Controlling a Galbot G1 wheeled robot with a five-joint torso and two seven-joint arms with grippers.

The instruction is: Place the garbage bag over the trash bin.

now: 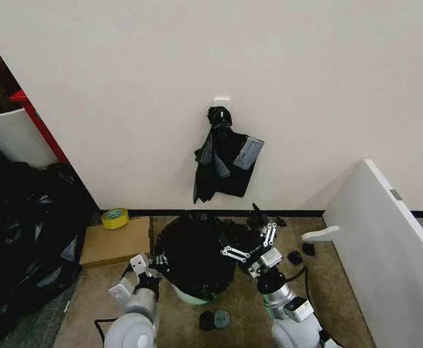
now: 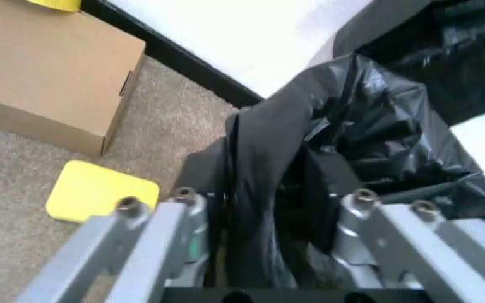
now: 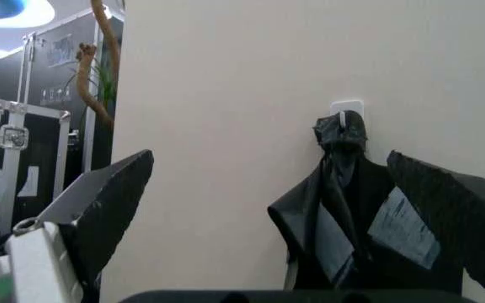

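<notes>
Far left, floor: heap of black plastic, a white tub with red edging behind it. Next, against the wall: cardboard box with a roll of yellow tape on top. Left tool: low, at the bin's left side, fingers partly open and opening around a fold of the bag; the left wrist view shows the metal fingers with black film between them. Centre: bin, standing on the floor near the wall, only a pale strip of its lower wall showing; bag draped over its top and covering the mouth, loose crinkled film bunched toward the right rim. Wall above: knotted bunch of black bags hung from a white hook. Right tool: raised just above the bin's right rim, fingers spread, gripping nothing. Far right: slanted white panel.
</notes>
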